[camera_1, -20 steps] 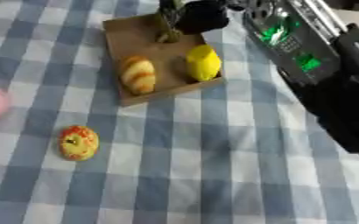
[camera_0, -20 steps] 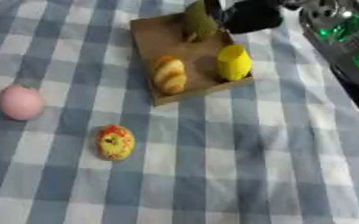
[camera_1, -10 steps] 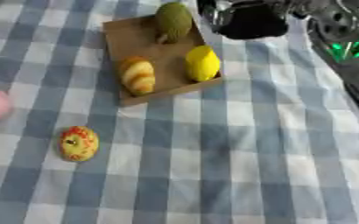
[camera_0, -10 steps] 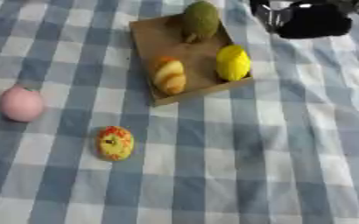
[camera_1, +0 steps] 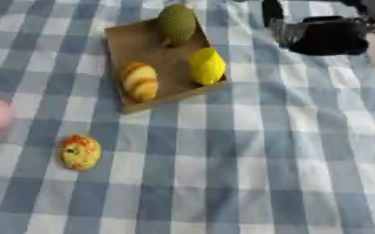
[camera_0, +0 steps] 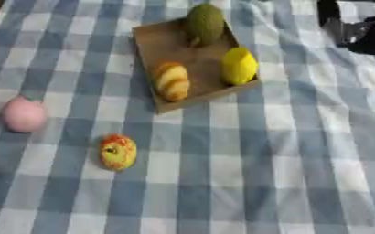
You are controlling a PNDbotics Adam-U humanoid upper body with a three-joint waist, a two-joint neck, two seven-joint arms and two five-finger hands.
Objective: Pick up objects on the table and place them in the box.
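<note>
Change: the right hand (camera_1: 323,36) has drawn back to the right of the box (camera_0: 163,45), leaving the green fruit (camera_0: 204,21) inside.
Hand: fingers too dark to tell.
Meaning: three pieces boxed.
Remaining: pink ball (camera_0: 23,115) and speckled fruit (camera_0: 117,151), left of the box, far from the hand.

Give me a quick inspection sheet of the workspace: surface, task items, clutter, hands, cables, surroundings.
Surface: blue and white checked tablecloth, a little creased.
Box: brown box at the far centre, open.
In the box: green fruit at the far end, yellow lemon, orange-brown striped item.
On the cloth: pink ball at the left, yellow-red fruit nearer.
Clutter: nothing seen.
Hands: right hand at the upper right, off the box, holding nothing that I can see; fingers unclear. Left hand not seen.
Cables: nothing seen.
Surroundings: nothing seen.
</note>
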